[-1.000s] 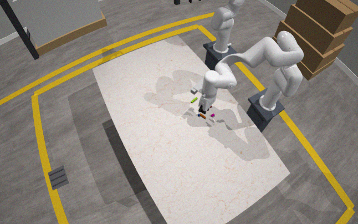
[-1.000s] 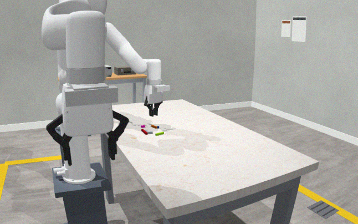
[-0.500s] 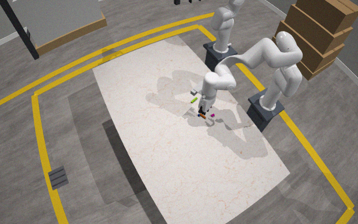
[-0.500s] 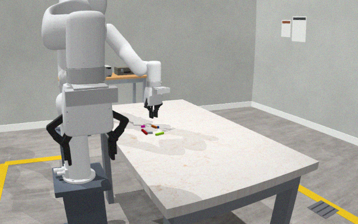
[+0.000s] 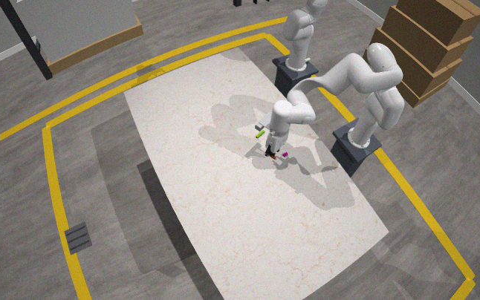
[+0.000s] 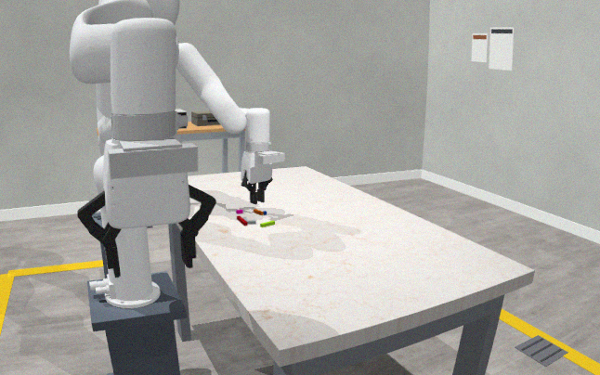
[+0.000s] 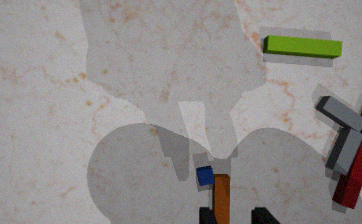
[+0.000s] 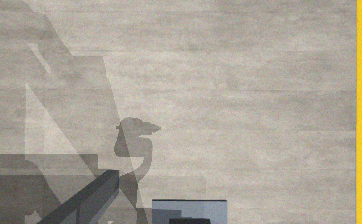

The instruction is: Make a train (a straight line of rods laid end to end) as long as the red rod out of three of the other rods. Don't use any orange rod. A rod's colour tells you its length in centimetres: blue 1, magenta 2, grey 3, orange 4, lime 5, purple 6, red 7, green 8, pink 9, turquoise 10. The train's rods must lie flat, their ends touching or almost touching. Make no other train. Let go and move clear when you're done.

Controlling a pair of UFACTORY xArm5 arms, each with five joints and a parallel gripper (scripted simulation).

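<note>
The red rod (image 7: 359, 160) (image 6: 241, 220) lies at the right of the left wrist view. Two grey rods lie askew beside it: the upper (image 7: 343, 114) slants toward it, the lower (image 7: 346, 150) lies close along its side. The lime rod (image 7: 303, 47) (image 6: 267, 224) (image 5: 260, 134) lies apart. The blue rod (image 7: 205, 176) (image 6: 265, 213) is by one end of the orange rod (image 7: 222, 197) (image 6: 257, 212). A magenta rod (image 5: 284, 154) (image 6: 239, 212) is outside the left wrist view. My left gripper (image 7: 237, 216) (image 6: 257, 201) is partly open, empty, above the orange rod. My right gripper (image 6: 150, 265) is wide open and empty.
The rods lie on the pale marbled table (image 5: 212, 209) (image 6: 385, 261), nearer the edge by the arm pedestals. The right arm stands off the table's side, its gripper hanging beyond that edge. Arm shadows fall across the rods.
</note>
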